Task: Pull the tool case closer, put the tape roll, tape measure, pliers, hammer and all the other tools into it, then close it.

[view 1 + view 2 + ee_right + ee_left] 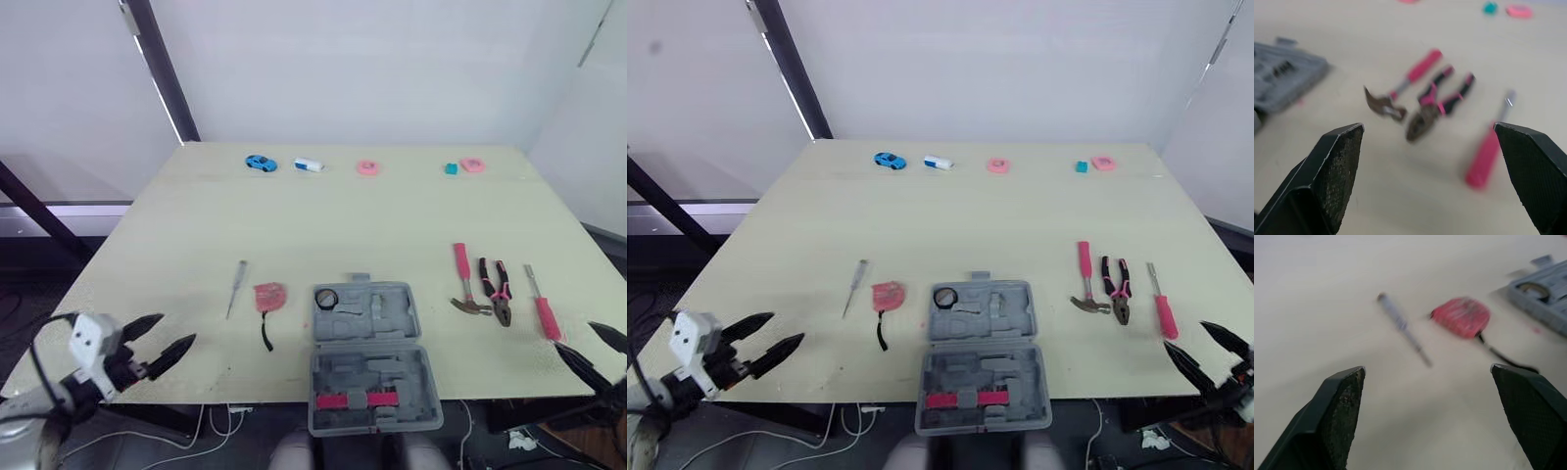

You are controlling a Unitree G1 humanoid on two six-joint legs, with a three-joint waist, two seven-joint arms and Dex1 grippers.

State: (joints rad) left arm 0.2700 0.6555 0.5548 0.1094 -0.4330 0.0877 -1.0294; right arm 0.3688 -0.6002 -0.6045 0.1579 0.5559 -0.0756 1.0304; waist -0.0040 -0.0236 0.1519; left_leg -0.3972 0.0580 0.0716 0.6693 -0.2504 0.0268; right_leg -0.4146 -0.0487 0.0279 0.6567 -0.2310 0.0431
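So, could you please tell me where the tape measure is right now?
In the left eye view, the tape measure lies left of centre, between the thin screwdriver and the open tool case.

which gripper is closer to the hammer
Right. The right gripper hangs at the near right edge, close to the hammer; the left gripper is well left of the tool case.

Bright, even light, soft shadows on the table (294, 225); hammer (1420, 68) blurred up close.

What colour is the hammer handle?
Pink. The hammer shows it best in the left eye view.
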